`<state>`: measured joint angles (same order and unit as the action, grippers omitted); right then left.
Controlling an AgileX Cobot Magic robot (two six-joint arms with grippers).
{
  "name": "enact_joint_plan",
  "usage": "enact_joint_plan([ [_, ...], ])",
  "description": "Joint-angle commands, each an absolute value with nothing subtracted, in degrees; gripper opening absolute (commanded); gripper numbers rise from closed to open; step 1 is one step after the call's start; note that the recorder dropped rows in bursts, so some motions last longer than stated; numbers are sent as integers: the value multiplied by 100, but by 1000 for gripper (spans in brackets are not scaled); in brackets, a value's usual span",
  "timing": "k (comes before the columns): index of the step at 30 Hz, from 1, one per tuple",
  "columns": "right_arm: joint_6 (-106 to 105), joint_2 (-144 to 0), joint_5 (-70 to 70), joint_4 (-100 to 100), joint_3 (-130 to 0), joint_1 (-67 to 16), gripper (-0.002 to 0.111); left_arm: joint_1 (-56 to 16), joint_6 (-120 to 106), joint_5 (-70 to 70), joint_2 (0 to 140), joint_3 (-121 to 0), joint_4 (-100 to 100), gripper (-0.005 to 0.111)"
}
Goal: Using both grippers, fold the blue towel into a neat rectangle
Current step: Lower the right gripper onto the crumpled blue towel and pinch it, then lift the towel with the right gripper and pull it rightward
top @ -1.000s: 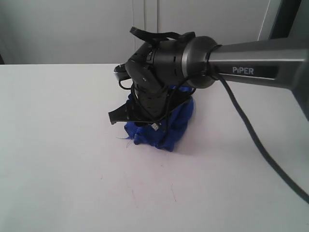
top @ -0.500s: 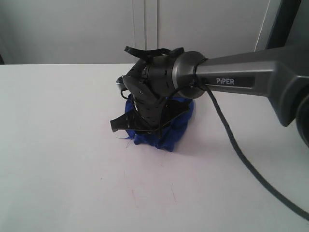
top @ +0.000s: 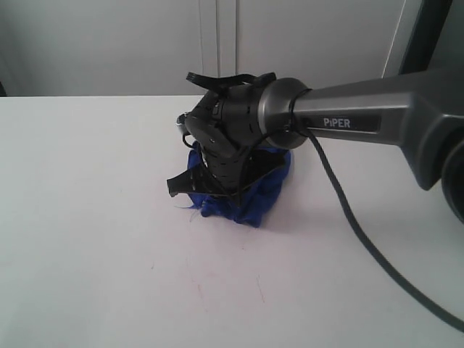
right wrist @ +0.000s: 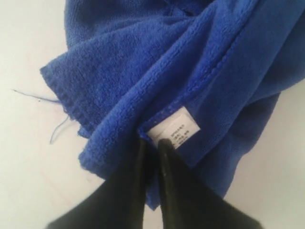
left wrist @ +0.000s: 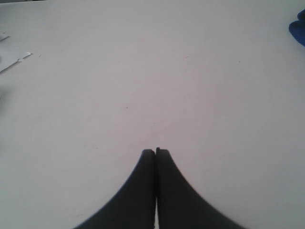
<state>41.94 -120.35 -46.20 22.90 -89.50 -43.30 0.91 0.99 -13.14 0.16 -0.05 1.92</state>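
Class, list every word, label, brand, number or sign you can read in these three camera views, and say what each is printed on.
"PiPER": white letters on the grey metal arm link of the right arm, exterior view.
Dark print on the small white fabric tag sewn to the royal-blue microfibre towel: too small and blurred to read.
Left wrist view: no text on the white table.

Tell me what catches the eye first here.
A crumpled blue towel sits in the middle of the table, under the big black right arm. The right hand pinches its edge beside a white tag. The left hand, shut and empty, hangs over bare tabletop.
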Motion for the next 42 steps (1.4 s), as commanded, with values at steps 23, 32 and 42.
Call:
enact_joint_plan([
  [23, 4219, -10795, -4598, 2143, -8984, -4338, 0, 118, 135, -1328, 0, 0, 248, 0],
  [32, 4219, -9755, -4304, 2164, -8984, -4338, 0, 118, 135, -1328, 0, 0, 248, 0],
  [42, 4961, -8710, -4301, 3173, -8984, -4338, 0, 118, 135, -1328, 0, 0, 248, 0],
])
